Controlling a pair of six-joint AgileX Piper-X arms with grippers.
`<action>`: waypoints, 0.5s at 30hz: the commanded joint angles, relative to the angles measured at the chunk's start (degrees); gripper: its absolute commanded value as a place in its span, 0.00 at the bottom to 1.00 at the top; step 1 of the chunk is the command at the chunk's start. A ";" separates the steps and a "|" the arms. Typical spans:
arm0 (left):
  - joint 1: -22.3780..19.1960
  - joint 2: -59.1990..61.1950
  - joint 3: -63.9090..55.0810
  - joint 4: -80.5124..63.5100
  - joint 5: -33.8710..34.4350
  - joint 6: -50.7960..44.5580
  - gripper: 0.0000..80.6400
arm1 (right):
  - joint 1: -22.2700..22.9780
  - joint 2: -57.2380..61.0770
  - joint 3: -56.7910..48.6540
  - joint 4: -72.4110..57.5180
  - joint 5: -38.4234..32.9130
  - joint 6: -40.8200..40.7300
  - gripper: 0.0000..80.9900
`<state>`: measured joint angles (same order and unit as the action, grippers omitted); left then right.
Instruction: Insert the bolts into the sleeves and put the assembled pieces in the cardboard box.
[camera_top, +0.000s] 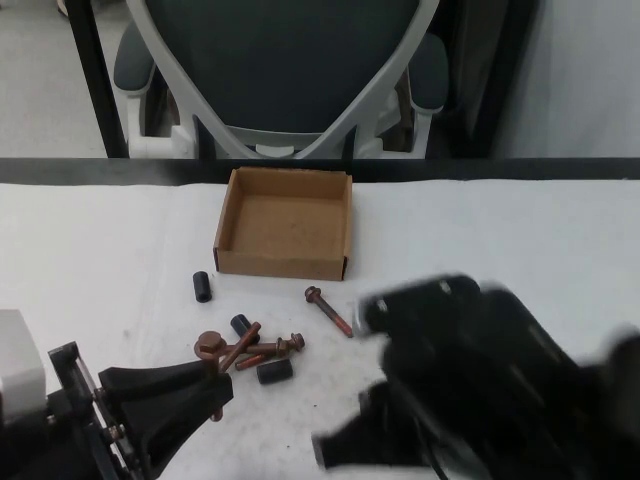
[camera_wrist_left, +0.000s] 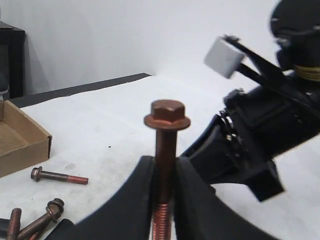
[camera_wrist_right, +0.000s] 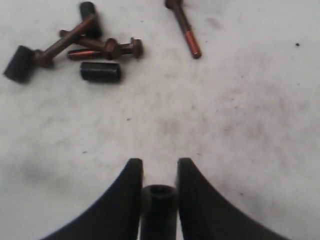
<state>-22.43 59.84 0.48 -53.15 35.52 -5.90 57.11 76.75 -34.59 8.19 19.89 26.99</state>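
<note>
Bench (camera_top: 500, 230) — left pincer (camera_wrist_left: 163, 162) holds bolt (camera_wrist_left: 166, 120), right pincer (camera_wrist_right: 159, 164) sleeve (camera_wrist_right: 159, 210).

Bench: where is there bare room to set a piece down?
Bare: bench left of the cardboard box, and right of it to the far edge. Crowded: bolts and sleeves clustered in front of the box.

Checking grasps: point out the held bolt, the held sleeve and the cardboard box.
Copper-coloured hex-head bolt (camera_wrist_left: 164, 142), left wrist view, shank.
Black cylindrical sleeve (camera_wrist_right: 159, 194), right wrist view, open end.
Brown cardboard box (camera_top: 280, 264), high view, front wall.
</note>
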 joint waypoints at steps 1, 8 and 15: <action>-0.36 -0.61 -0.48 -2.85 2.58 0.77 0.01 | 1.86 -3.67 4.05 -9.92 0.81 -3.59 0.00; -0.36 -0.61 -0.48 -2.83 3.52 0.77 0.01 | 6.71 -7.49 15.63 -29.81 0.27 -15.62 0.00; -0.36 -0.61 -0.48 -3.77 3.48 0.77 0.01 | 7.34 -7.25 19.42 -30.33 -1.71 -19.24 0.00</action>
<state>-22.43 59.84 0.48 -53.34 36.55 -6.14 64.25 69.75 -15.41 -20.30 19.26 9.57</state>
